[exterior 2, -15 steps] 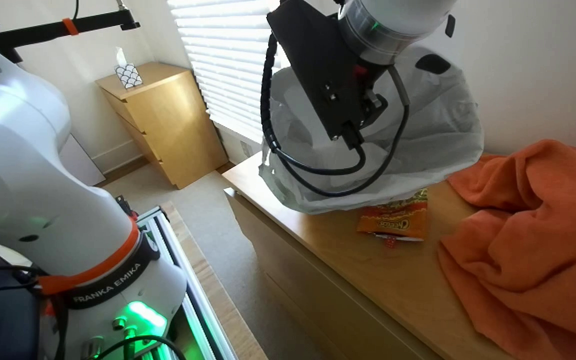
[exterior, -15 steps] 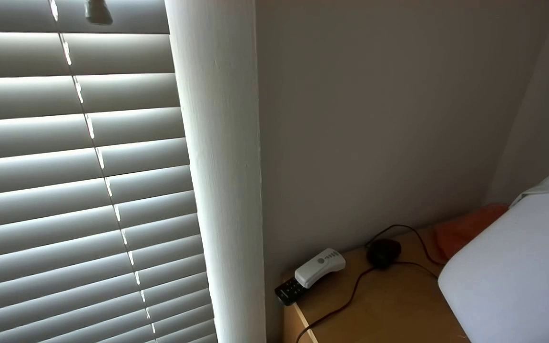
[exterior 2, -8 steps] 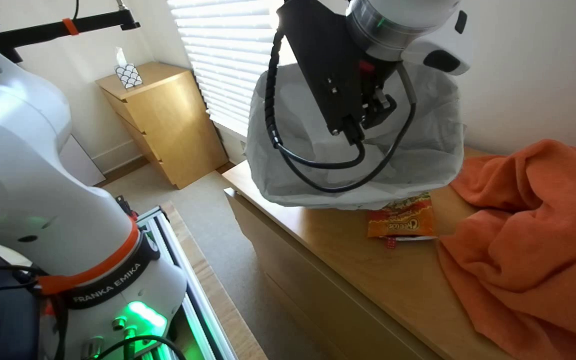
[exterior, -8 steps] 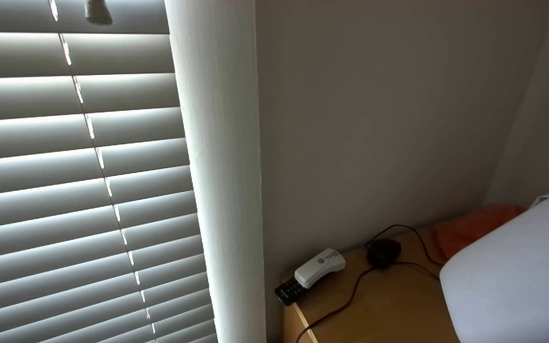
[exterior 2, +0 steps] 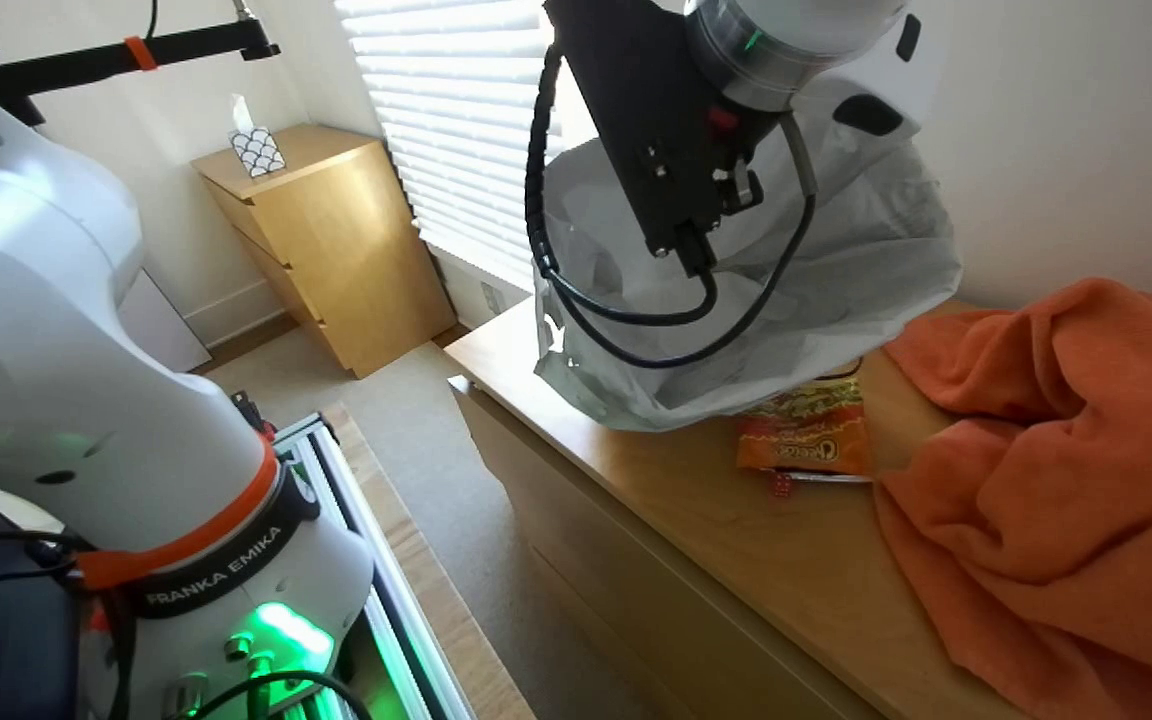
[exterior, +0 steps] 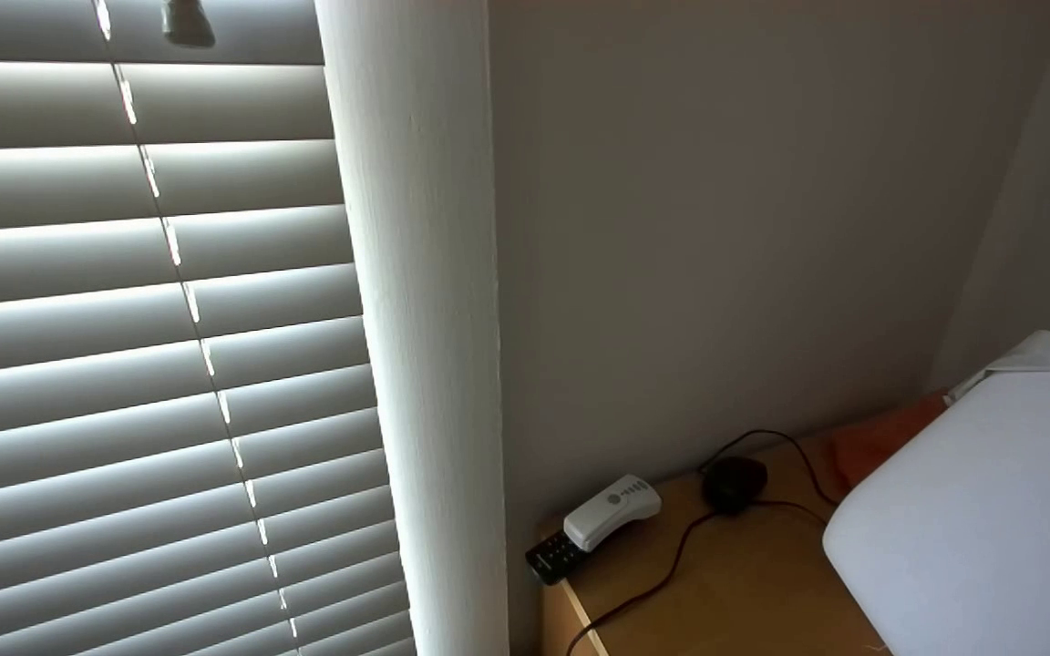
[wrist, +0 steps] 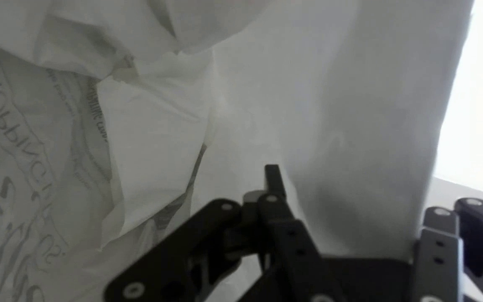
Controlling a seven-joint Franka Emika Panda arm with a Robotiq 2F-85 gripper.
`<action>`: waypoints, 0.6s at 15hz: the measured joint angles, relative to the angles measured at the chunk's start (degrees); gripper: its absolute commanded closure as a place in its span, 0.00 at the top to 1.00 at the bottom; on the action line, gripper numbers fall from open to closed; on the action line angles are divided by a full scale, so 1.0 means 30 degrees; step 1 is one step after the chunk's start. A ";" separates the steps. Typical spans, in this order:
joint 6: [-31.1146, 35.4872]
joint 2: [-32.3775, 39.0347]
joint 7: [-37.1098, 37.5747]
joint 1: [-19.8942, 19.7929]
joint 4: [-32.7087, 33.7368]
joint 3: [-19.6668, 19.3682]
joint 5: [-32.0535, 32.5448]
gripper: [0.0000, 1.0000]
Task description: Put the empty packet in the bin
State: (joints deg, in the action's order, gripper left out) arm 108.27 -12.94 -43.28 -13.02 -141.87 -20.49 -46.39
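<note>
My exterior views share the round white plastic-lined bin point(exterior: 981, 510), from above and side-on; wrist view peers in close.

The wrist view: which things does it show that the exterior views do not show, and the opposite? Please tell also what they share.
Only the wrist view shows crinkled plastic with dark lettering, too unclear to read. Only the exterior views show the Cheetos packet and orange cloth on a wooden dresser, the patterned tissue box, and a white device lying over part of a black remote. All share the thin whitish liner bag of the white bin.
</note>
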 measured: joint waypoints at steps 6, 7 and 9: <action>-0.2961 0.1357 -0.1059 -0.0480 0.0144 -0.0437 -0.0662 0.01; -0.3189 0.1797 -0.1365 -0.0571 0.0104 -0.0441 -0.0668 0.01; -0.3439 0.2649 -0.1859 -0.0669 0.0126 -0.0437 -0.0671 0.01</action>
State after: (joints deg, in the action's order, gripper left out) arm 97.96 -5.00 -48.86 -15.02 -141.49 -21.80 -48.40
